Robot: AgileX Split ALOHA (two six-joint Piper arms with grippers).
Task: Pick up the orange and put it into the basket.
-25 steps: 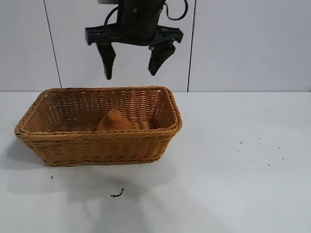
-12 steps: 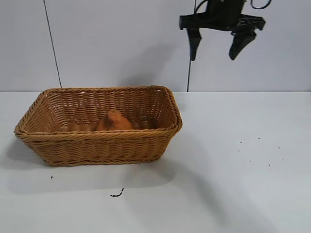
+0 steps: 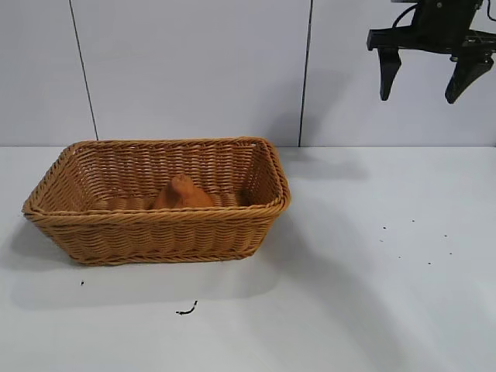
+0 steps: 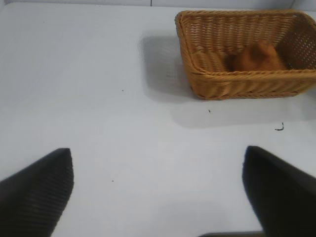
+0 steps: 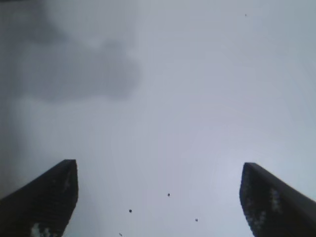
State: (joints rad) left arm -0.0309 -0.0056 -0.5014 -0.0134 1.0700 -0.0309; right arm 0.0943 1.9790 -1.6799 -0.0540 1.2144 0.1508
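Tan wicker first: the basket [image 3: 159, 200] sits toward the left edge of the white surface [image 3: 372, 294], and the orange [image 3: 182, 194] rests inside it on the woven floor, near the front wall, knobby tip up. That reads as a drop already made, so the task looks done. The right end effector [image 3: 425, 74] hangs high over the far right corner, fingers spread wide and empty, nothing between them, which fits an arm clearing away after letting go. A second ago it hovered directly above the basket; half a second ago it was past the basket's right end; now it is well apart. Orange and basket have not shifted. The left end effector [image 4: 158, 190] idles over bare surface beyond the basket's left end, released too, fingers parted.
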